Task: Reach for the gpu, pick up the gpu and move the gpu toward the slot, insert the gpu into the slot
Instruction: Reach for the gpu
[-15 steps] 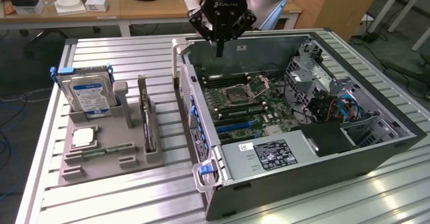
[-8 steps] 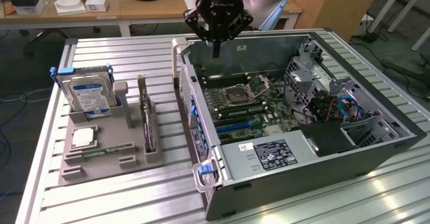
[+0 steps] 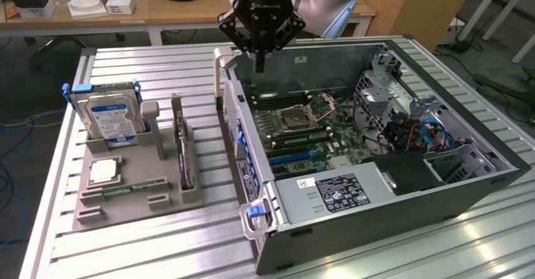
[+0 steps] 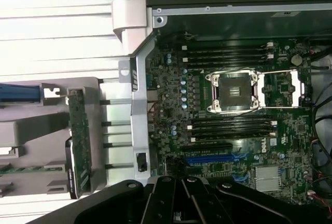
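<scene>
The gpu [image 3: 184,157] stands on its edge in a grey holder [image 3: 134,194] on the slatted table, at the exterior view's left of the open computer case [image 3: 368,147]. In the wrist view the gpu [image 4: 80,138] is a thin green-and-dark strip beside the case wall. My gripper [image 3: 260,63] hangs above the far end of the case, well apart from the card, fingers together and holding nothing. Its dark body sits over the motherboard in the wrist view [image 4: 181,203]. A blue expansion slot [image 4: 215,158] [image 3: 294,156] lies on the motherboard near the processor socket [image 4: 233,92].
A silver blue-labelled hard drive [image 3: 111,117] stands upright in the same holder, with a processor chip [image 3: 104,170] lying flat and a green memory stick [image 3: 132,185] standing on its long edge in it. Cables and drive cages [image 3: 418,128] crowd the case's right side. Desks stand behind.
</scene>
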Tool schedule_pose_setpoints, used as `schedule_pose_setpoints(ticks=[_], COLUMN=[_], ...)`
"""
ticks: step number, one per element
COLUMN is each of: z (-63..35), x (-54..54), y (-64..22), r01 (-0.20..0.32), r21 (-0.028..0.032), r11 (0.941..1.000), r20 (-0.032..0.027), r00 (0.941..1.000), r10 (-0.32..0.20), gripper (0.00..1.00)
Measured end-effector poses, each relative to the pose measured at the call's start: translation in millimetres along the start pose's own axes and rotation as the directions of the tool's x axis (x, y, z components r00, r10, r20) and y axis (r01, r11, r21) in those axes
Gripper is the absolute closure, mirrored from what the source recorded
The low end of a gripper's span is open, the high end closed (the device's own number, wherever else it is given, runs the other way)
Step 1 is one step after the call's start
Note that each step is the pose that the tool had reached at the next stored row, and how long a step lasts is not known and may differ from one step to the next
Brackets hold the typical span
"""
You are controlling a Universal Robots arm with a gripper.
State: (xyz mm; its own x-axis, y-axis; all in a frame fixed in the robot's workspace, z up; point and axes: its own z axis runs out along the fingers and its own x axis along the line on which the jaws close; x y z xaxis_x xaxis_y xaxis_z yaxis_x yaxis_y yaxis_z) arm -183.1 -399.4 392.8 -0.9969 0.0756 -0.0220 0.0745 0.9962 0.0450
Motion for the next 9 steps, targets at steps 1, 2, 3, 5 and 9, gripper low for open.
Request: schedule_pose_setpoints(ticks=[1,2,3,5,9], z=[0.0,-0.1,-0.1,-0.2,-0.3], x=[2.7,5.2,7.7,12.6,23.0], y=[-0.2,-0.4,-0.6,-1.0,-1.8], r01=[0.000,0.000,0.000,0.000,0.000], r21=[0.0000,0.0000,0.0000,0.0001,0.0000], r11=[1.0000,1.0000,1.0000,1.0000,1.0000], r20=[-0.0001,-0.0001,-0.0002,-0.0003,-0.0007], r00=[1.0000,1.0000,1.0000,1.0000,1.0000], r10=[0.000,0.000,0.000,0.000,0.000], gripper=[0.90,0.90,0.90,0.90,0.90])
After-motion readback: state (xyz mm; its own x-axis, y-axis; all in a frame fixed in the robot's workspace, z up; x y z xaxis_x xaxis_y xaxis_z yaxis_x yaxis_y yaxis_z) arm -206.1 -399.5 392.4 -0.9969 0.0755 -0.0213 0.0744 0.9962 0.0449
